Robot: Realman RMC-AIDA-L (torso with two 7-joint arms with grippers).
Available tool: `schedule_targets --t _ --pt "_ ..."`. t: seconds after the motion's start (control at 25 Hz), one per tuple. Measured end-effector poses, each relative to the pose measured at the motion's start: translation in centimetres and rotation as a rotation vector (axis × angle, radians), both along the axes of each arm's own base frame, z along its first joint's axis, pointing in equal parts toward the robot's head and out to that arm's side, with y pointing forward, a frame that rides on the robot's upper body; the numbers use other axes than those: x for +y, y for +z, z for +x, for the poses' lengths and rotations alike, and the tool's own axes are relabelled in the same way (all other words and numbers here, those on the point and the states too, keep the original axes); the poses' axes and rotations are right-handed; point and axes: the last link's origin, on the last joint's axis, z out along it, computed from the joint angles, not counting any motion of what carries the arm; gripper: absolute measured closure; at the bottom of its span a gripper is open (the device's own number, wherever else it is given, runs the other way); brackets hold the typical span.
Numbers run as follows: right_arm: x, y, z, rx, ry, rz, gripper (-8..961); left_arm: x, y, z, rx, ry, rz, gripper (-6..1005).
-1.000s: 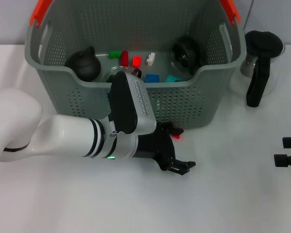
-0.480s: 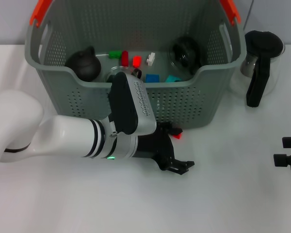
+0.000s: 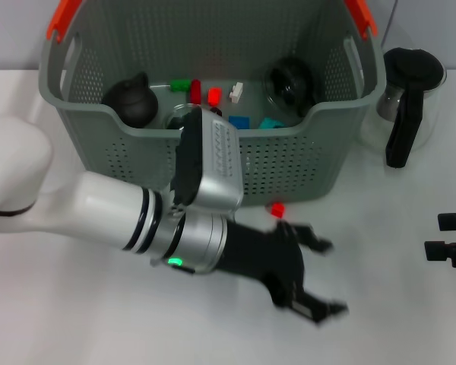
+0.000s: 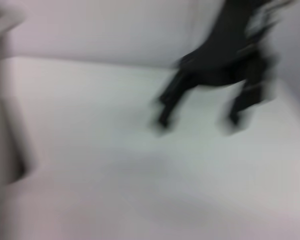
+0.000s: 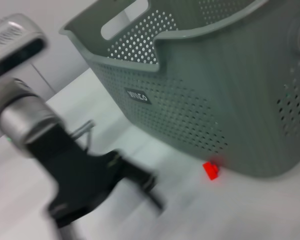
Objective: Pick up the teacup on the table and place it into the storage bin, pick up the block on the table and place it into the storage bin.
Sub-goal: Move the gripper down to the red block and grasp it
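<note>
We see the small red block point(image 3: 276, 207) lying on the white counter point(image 3: 380, 304), just beside the foot of the storage bin's point(image 3: 289, 163) front wall, so it is not yet in the bin. We judge that spot awkward: the wall leaves little room for a finger on that side, which may be why the left hand point(image 3: 319, 277) sits out in front of the block and not over it. That hand is spread wide and holds nothing, 1 finger point(image 3: 313, 245) reaching toward the bin and the other point(image 3: 323, 310) nearer us. The left arm stretches low across the counter from the robot's left, its forearm passing in front of the bin and its wrist turned so the fingers point toward the robot's right. Inside the bin we make out a dark teapot point(image 3: 131, 101), a dark round vessel that may be the teacup point(image 3: 291, 82), and several coloured blocks. A glass pitcher point(image 3: 407, 99) stands on the counter by the bin. The right hand point(image 3: 450, 236) rests at the far right edge, parked, and we cannot tell how it is set.
</note>
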Motion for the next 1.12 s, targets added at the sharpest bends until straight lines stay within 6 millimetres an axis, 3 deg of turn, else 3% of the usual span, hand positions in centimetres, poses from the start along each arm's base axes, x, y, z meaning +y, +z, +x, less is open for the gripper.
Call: schedule_targets --t 0.2,0.44,0.76,1.12 --pt "0.4 -1.2 -0.8 0.005 0.06 -0.036 12 -3.0 2.5 0.9 -0.127 -0.025 -0.252 65" --pt "1.3 -4.0 -2.7 0.018 0.192 -0.089 12 -4.6 6.7 -0.6 -0.3 0.028 -0.345 65" --pt "3.8 -8.1 -5.4 -0.078 0.317 -0.087 13 -5.5 10.4 -4.6 -0.423 0.175 -0.219 65" --pt "5.1 -12.4 -8.2 -0.208 0.434 -0.141 12 -5.7 11.2 -6.4 -0.477 0.234 -0.107 65"
